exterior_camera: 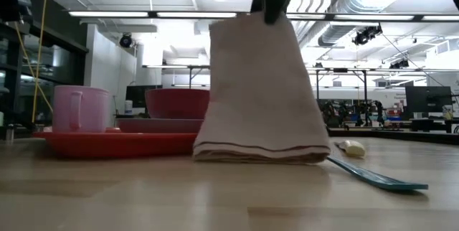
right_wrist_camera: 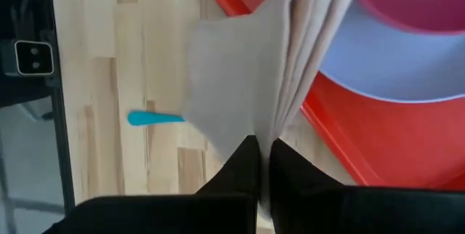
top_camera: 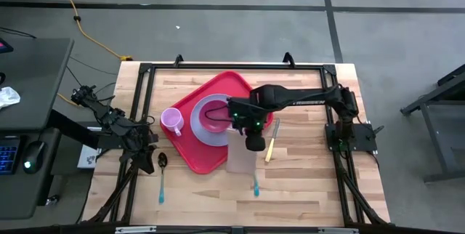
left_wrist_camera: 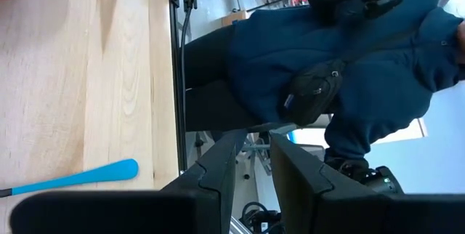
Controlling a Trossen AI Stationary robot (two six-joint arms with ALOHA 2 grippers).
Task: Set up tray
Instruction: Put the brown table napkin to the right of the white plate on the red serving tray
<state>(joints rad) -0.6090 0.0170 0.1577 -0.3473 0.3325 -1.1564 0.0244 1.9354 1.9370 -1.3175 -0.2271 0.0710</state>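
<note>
- The right gripper [top_camera: 253, 144] pinches the top edge of a folded beige cloth napkin with a thin dark stripe near its hem [exterior_camera: 262, 95]; its fingers are clenched flat on the fabric, and the napkin hangs with its lower edge touching the wooden table [top_camera: 305, 183].
- The large red plastic rectangular tray with a raised rim [top_camera: 211, 158] lies at the middle of the table, just beside the hanging napkin. It carries a round lavender plate [top_camera: 203, 128] with a dark red bowl [top_camera: 215, 112] on it, and a pink plastic mug [top_camera: 171, 121].
- To do this step well, I judge the napkin should be carried low and slowly so it does not swing into the tray's rim, then laid flat before the fingers let go.
- A teal-handled utensil [exterior_camera: 376, 177] lies close to the hem; the cloth could drag it.
- The right arm reaches from the table's right edge across the tray, wrist turned down.
- The left gripper [left_wrist_camera: 253, 163] waits at the table's left edge, fingers parted, grasping nothing.
</note>
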